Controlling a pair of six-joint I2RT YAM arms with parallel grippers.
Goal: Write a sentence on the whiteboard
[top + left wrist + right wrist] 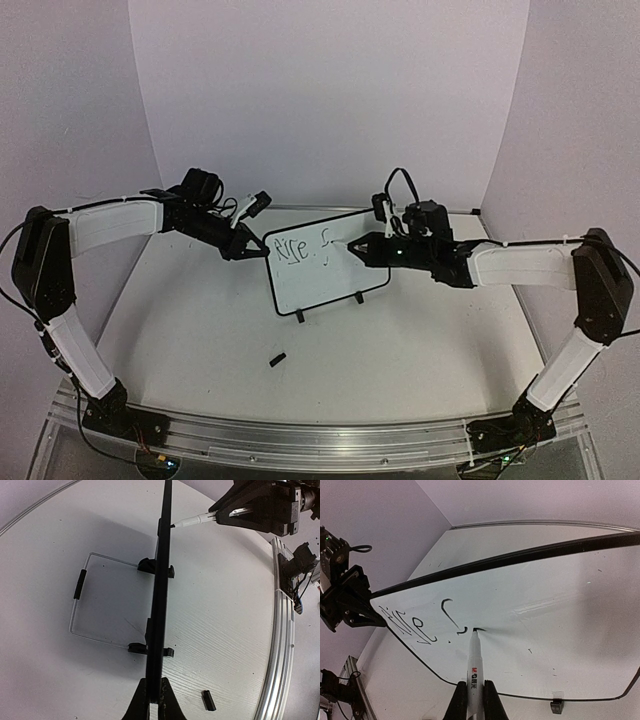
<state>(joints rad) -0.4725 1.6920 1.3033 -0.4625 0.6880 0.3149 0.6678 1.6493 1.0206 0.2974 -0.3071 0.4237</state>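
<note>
You are early in the job: the sentence (297, 248) so far amounts to one scrawled word on the left half of the whiteboard (325, 285), which looks like "Rise", and to its right the first strokes of the next word, which I can't read as letters. The board's right half and lower part are bare, so I judge most of the writing is left to do. The whiteboard stands on its feet (299, 316) on the table (200, 330), between the two arms. Its written face is turned toward the arm bases, and its long axis runs from the left arm's side to the right arm's side. Your left gripper (258, 251) is clamped on the board's left edge, steadying it. Your right gripper (352, 245), in front of the board, has its jaws closed around the marker (473, 665), whose long axis points at the written face with the tip touching the fresh stroke. A small black cap (277, 358) lies on the table in front of the board.
</note>
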